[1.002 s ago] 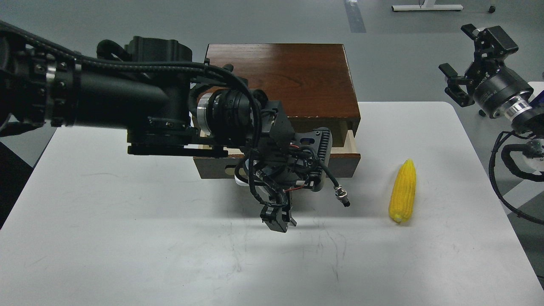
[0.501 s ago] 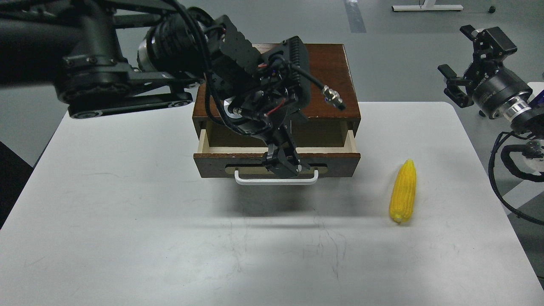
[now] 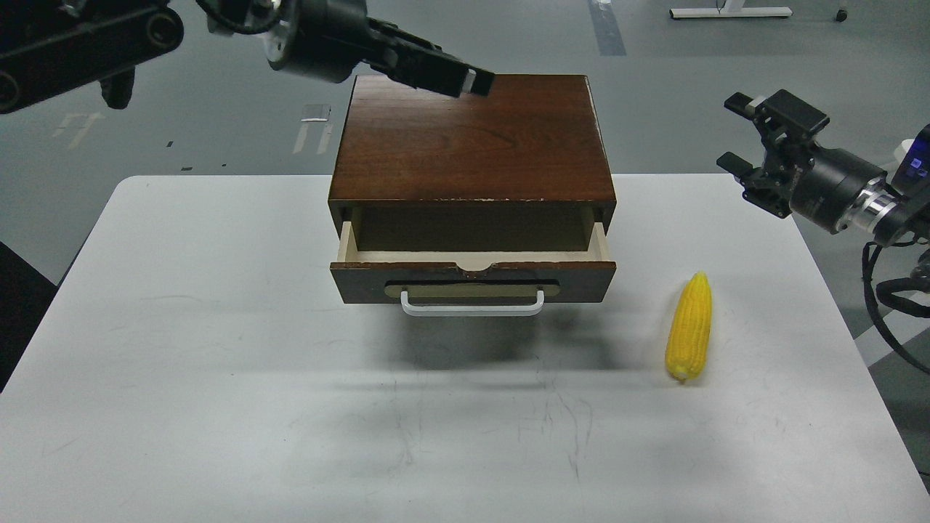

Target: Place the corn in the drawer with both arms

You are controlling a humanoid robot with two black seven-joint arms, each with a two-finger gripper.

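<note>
The corn (image 3: 689,336) lies on the white table (image 3: 218,349), its long axis running almost straight away from the camera with a slight lean, the tapered tip pointing toward the far edge and the blunt end toward the near edge. It sits below and to the left of the right gripper (image 3: 755,142), well apart from it, and far to the right of and below the left gripper (image 3: 465,78). It touches neither gripper and lies to the right of the drawer (image 3: 472,280), outside it. The drawer is pulled partly out of the dark brown wooden box (image 3: 472,138), showing a pale inner rim and a shadowed interior; its white handle (image 3: 472,303) faces the near side. The left gripper hovers over the far left part of the box top, pointing to the right, and it is seen as a dark blunt end, so I cannot tell whether its fingers are spread or pressed together. The right gripper hangs in the air beyond the table's far right corner, pointing left toward the box, with its 2 fingers (image 3: 741,105) spread apart and nothing between them. The box stands between the 2 grippers, nearer to the left one.
</note>
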